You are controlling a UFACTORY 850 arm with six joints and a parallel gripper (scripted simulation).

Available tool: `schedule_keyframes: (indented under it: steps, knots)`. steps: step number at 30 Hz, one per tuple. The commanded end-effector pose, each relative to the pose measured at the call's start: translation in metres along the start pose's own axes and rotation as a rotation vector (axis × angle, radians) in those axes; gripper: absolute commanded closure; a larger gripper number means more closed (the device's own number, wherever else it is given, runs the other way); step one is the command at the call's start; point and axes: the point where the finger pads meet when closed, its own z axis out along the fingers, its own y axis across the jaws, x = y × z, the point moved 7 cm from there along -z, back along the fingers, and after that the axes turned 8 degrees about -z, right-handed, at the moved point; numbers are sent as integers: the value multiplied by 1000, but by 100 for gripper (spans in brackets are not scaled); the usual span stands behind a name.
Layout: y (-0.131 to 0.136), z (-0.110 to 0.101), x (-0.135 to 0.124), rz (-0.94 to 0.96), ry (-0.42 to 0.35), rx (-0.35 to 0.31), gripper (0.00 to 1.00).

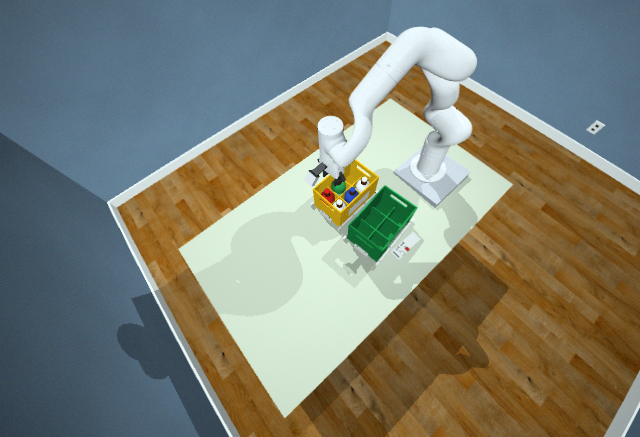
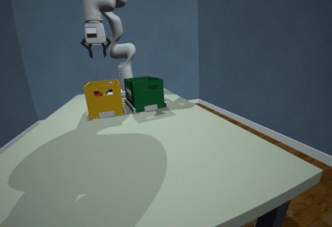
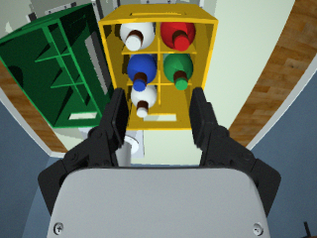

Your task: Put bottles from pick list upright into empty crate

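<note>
Open tool (image 1: 338,179) (image 2: 97,56) (image 3: 158,99) above the yellow crate (image 1: 338,215) (image 2: 104,103)
Its fingers are wide apart, holding nothing; five bottles stand below; the green crate (image 1: 376,251) (image 2: 147,95) (image 3: 52,122) beside has none.

Blue walls (image 1: 206,50) (image 2: 254,58) above wood-plank floor (image 1: 491,349) (image 2: 316,192) (image 3: 267,84).

A robot arm (image 1: 392,68) (image 2: 116,26) stands bolted to a plate on a pale table (image 1: 248,308) (image 2: 214,149) in what looks like a lab or test room. Plain blue walls (image 1: 206,60) (image 2: 161,31) rise from white baseboards (image 1: 253,117) (image 2: 267,132) around a wood floor (image 1: 516,349) (image 2: 308,200), with a single outlet (image 1: 595,126) on one wall.
</note>
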Motion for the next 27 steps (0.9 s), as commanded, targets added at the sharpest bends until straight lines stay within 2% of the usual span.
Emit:
schedule_keyframes:
  steps: [1, 19, 27]
  knots:
    - [0, -1, 0, 0, 2, -1, 35]
    - [0, -1, 0, 0, 2, -1, 35]
    - [-11, 14, -29, 233, 2, -1, 35]
